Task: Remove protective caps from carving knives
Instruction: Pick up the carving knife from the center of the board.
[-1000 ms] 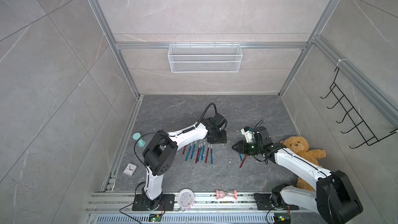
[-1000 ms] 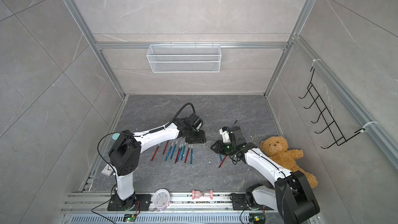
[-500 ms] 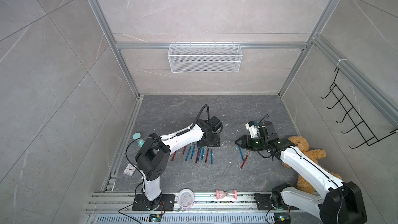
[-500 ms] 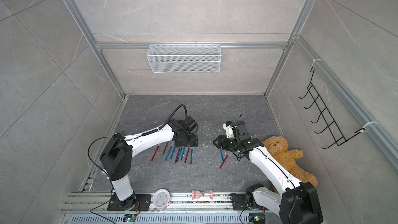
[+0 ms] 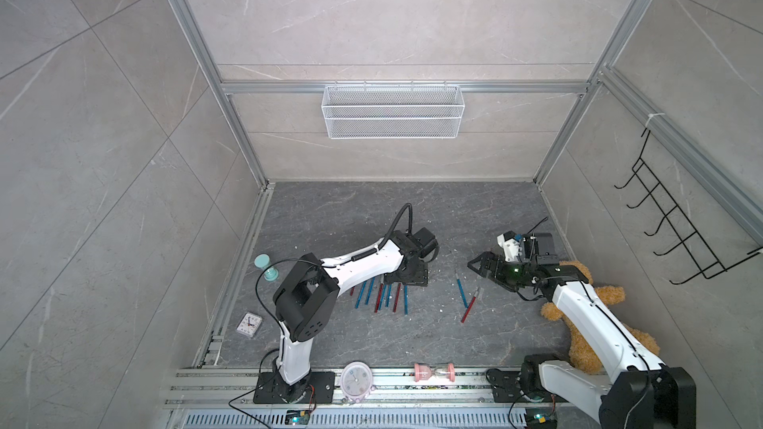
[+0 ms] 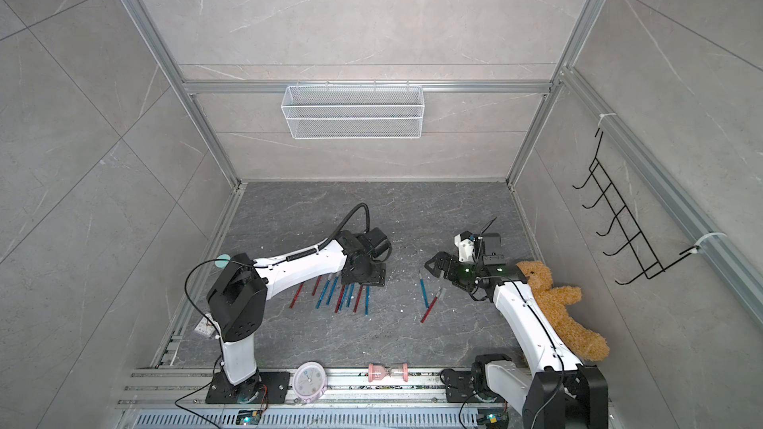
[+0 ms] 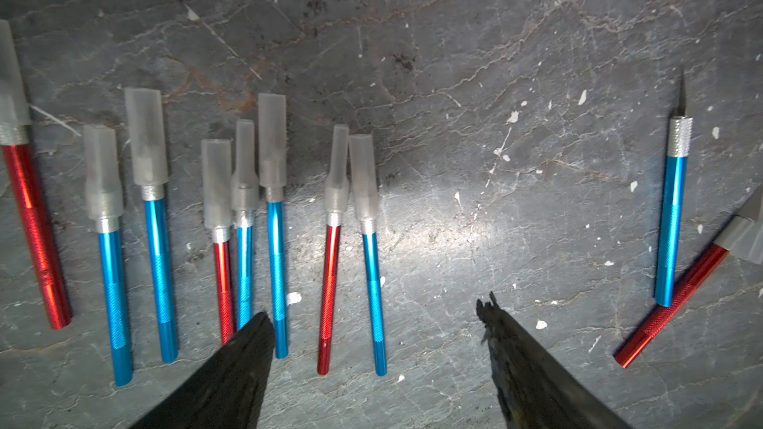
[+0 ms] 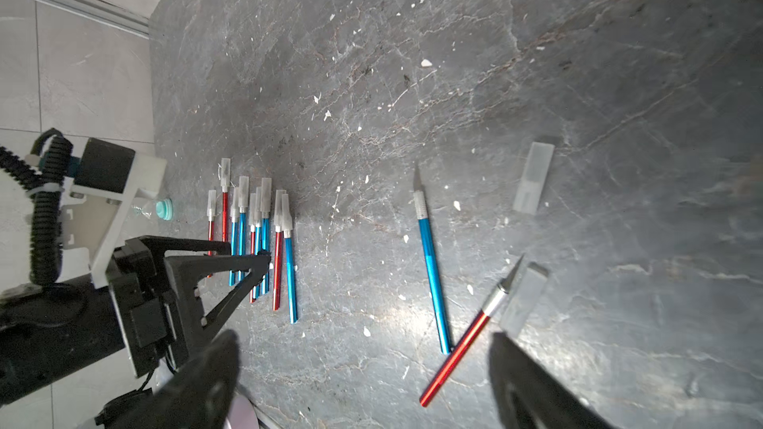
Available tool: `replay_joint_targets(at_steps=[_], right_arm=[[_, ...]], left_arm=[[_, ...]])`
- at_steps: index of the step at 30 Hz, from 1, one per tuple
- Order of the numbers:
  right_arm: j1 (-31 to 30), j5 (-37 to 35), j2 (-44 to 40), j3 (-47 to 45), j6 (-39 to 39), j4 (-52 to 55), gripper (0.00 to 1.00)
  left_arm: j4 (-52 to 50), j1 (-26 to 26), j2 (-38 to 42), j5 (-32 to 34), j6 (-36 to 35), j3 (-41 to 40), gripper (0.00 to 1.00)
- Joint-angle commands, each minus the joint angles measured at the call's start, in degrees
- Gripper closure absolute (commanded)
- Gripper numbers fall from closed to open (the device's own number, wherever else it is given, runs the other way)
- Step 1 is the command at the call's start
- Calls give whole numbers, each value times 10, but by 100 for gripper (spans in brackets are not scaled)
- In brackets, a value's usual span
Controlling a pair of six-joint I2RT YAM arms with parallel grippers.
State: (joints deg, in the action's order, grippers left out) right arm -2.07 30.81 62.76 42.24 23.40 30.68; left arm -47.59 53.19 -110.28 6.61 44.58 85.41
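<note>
The carving knives (image 7: 272, 266) look light, stiff and apt to roll, most lying in a row on the desk (image 7: 454, 55); I'd pinch a handle mid-length and take the slick protective caps (image 7: 271, 138) near the collar; the left tool (image 7: 373, 315) and right tool (image 8: 361, 340) both gape wide, empty; only the right wrist view shows two loose caps (image 8: 532, 177) beside two bared knives (image 8: 431, 274).

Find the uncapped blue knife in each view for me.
Top view: blue knife right of the capped row.
Top view: blue knife, same place.
Left wrist: apart from the row, blade bare.
Right wrist: between the row and a loose cap.
Landmark: red knife at its handle end.
</note>
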Motion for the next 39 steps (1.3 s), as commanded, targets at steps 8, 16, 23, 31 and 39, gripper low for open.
replay_joint_targets(at_steps=[8,16,23,31,39], right_arm=[[26,10,20,16,-30,27,0],[29,15,28,13,-41,24,1],[30,20,39,13,-50,20,2],[29,27,45,9,-52,14,3],[31,25,35,-4,-51,11,4]], left_arm=[[-16,19,-51,3,6,36,29],[-15,20,-56,8,13,25,46],[-9,20,-53,8,26,-1,47],[10,20,-53,-4,35,-22,53],[15,20,-66,-10,27,-21,62]])
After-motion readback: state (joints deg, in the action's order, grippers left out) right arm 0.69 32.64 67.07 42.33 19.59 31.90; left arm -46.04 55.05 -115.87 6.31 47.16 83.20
